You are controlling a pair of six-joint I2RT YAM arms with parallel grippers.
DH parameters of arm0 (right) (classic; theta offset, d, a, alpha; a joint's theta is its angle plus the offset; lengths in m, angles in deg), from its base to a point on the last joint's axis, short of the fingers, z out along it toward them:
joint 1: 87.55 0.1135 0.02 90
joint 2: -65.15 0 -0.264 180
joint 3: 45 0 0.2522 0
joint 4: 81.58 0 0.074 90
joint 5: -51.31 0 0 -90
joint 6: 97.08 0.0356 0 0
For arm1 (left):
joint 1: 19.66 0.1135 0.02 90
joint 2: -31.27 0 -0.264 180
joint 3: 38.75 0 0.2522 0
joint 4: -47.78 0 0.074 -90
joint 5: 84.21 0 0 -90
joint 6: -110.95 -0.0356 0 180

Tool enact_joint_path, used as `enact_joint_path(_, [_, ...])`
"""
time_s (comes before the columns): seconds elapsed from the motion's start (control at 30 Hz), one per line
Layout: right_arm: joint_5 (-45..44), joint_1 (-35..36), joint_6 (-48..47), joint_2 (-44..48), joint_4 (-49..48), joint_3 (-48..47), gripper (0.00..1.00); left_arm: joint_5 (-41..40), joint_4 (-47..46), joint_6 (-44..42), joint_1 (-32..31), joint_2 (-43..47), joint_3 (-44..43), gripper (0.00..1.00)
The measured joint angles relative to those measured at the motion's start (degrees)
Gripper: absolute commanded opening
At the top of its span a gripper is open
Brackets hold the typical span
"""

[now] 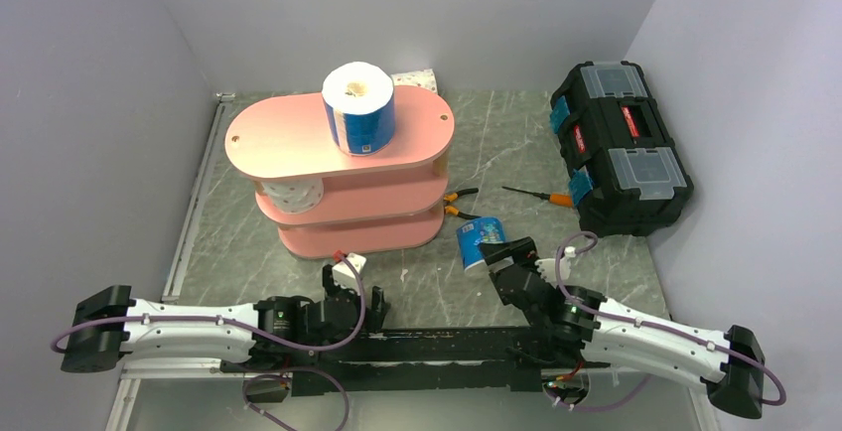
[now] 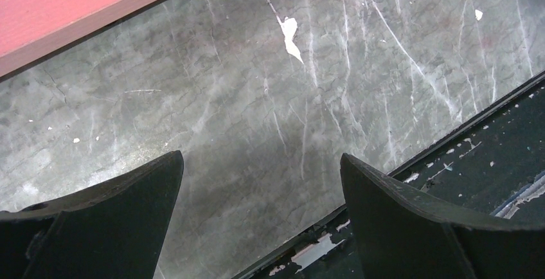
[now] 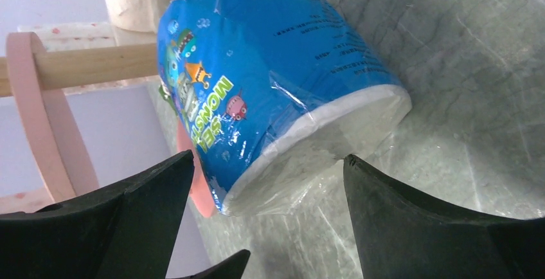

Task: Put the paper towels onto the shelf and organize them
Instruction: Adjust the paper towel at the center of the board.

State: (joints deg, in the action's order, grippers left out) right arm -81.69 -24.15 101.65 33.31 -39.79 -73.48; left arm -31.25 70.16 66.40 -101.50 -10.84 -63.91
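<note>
Grey veined tabletop (image 1: 496, 143) between plain grey walls. Step in hand, as I judge it: the pickup of the blue-wrapped roll (image 3: 270, 80), which lies on its side on the stone just to the right of the pink shelf (image 1: 298, 133). My right pincer (image 3: 267, 159) stands wide, its jaws to either side of the roll's near end and not visibly pressing it. The next move calls for closing across the wrapper, then lifting to a free tier. My left pincer (image 2: 260, 157) is wide and empty over bare stone. Shelf contents: a second blue roll (image 1: 359, 108) upright on the top board and a speckled roll (image 1: 291, 196) on the middle one; the bottom tier is hidden. The black toolbox (image 1: 621, 143) is shut, its contents unseen.
</note>
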Motion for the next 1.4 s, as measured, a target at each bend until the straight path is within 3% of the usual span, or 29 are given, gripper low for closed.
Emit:
enact_joint_path(0.47, [-5.11, 0.42, -0.09, 0.81, -9.22, 4.9, 0.76, 0.35, -0.87, -0.79, 0.0, -0.96, 0.0, 0.99])
enact_joint_path(0.83, [-6.67, 0.46, -1.84, 1.42, -12.39, 6.01, 0.42, 0.37, -0.68, -0.7, 0.0, -2.01, -0.24, 0.99])
enact_joint_path(1.03, [-6.73, 0.46, -6.12, 1.46, -10.91, 4.61, 0.31, 0.37, -0.63, -0.59, 0.0, -1.97, -0.24, 0.99])
enact_joint_path(1.23, [-3.93, 0.46, -19.06, -1.79, 1.53, -8.13, 0.3, 0.35, -0.59, -0.42, 0.0, -1.88, -0.24, 0.99])
enact_joint_path(1.4, [-0.79, 0.46, -32.89, -11.47, 15.63, -29.35, 0.32, 0.35, -0.61, -0.13, 0.0, -1.88, -0.24, 0.99])
